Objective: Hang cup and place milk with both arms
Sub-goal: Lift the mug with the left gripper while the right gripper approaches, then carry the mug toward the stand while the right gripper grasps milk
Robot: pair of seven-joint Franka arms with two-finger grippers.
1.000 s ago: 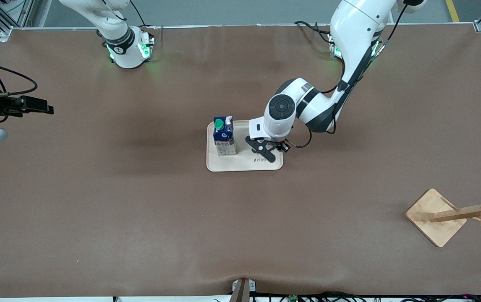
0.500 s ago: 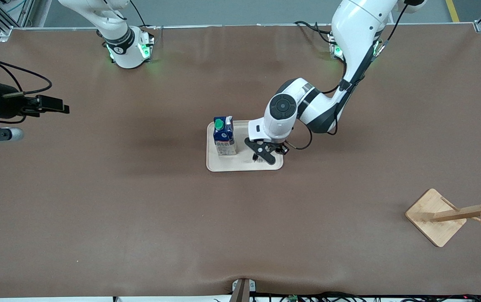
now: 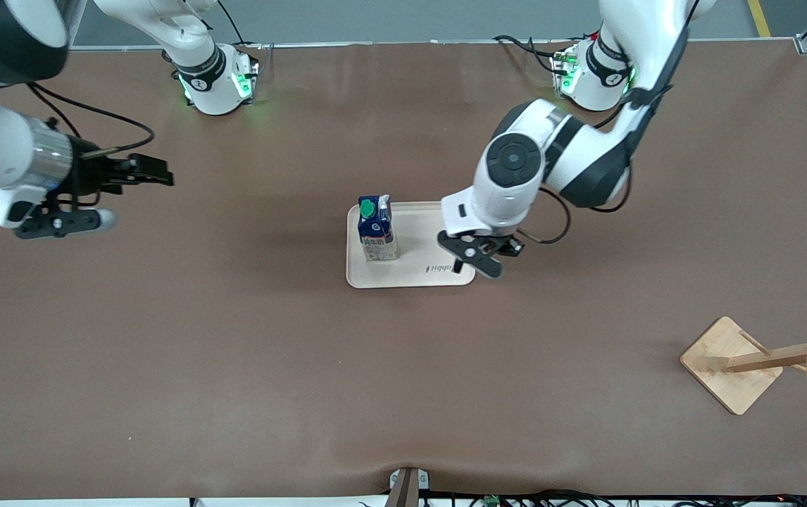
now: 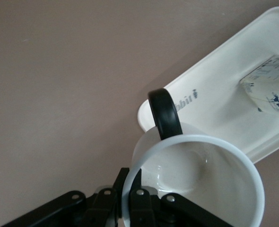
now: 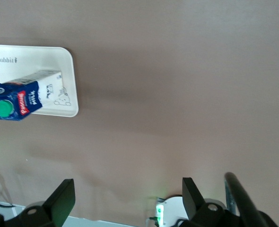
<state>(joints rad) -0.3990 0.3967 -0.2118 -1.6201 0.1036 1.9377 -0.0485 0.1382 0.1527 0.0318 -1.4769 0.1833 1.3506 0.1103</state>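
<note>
Okay, our left gripper [image 3: 472, 259] grips the cup [image 4: 196, 182] over the tray [image 3: 410, 278] edge; milk [image 3: 376, 229] on tray. Keep the handle at 12 o'clock toward the rack [image 3: 762, 360]. Right gripper [image 3: 132, 172] released, moving in toward the tray.

A brown counter [image 3: 234, 352] fills nearly the whole front view, its surface plain and matte with faint shadows. Near the middle of the frame lies a pale cream tray [image 3: 414, 274], rectangular with rounded corners and a raised rim, with small dark lettering printed along its lower edge. The same tray [image 4: 210, 101] shows in the left wrist view at the upper right of the frame, and again [image 5: 66, 80] at the upper left of the right wrist view. At the lower right of the front view stands a wooden rack [image 3: 762, 360]: a square light-wood base set cornerwise, with a post and short pegs leaning toward the frame's right edge. Dark cables [image 3: 537, 498] run along the bottom edge.
</note>
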